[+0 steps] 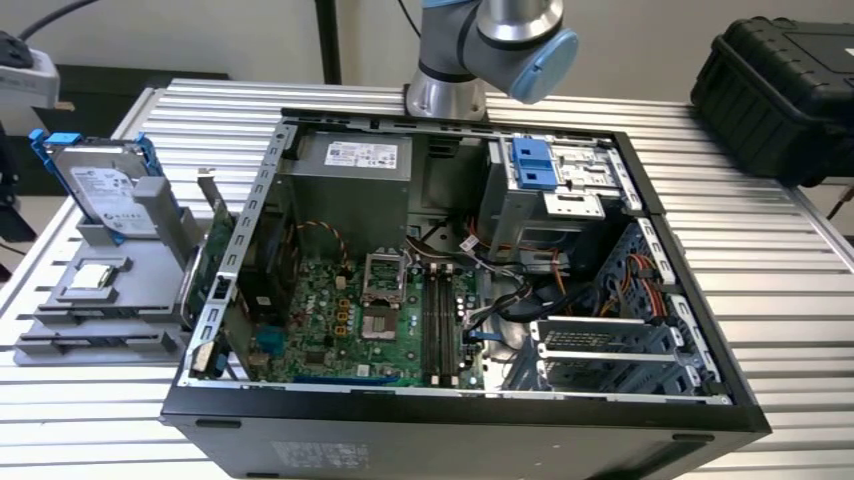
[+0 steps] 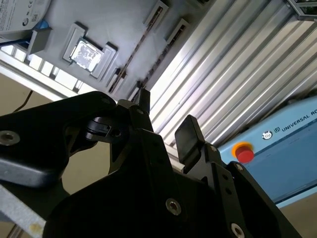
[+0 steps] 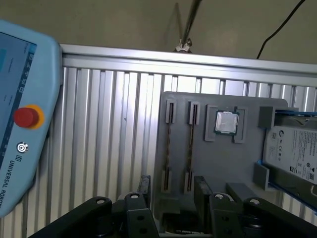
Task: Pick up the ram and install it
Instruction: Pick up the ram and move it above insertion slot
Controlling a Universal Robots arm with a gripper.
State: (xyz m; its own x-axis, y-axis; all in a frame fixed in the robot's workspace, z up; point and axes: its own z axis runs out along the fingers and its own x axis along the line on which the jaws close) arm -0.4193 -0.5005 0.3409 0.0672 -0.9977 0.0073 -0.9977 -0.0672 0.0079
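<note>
Ram edge-up, lengthwise along grey tray

The pincer looks like matt black metal, its body dotted with dull steel screw heads. Its fingers are smooth with a faint satin sheen. Ahead of it, the bench is ribbed bare aluminium, bright enough to throw glare. Just beyond the pincer's tips lies a parts holder of matt grey plastic. Set in it, a processor shows a polished metal lid. A hard drive carries a white label over silver metal, edged in blue plastic. To the pincer's side, a teach pendant is smooth pale-blue plastic with a glossy red button. The computer case is matt black outside and bare grey sheet metal inside.
</note>
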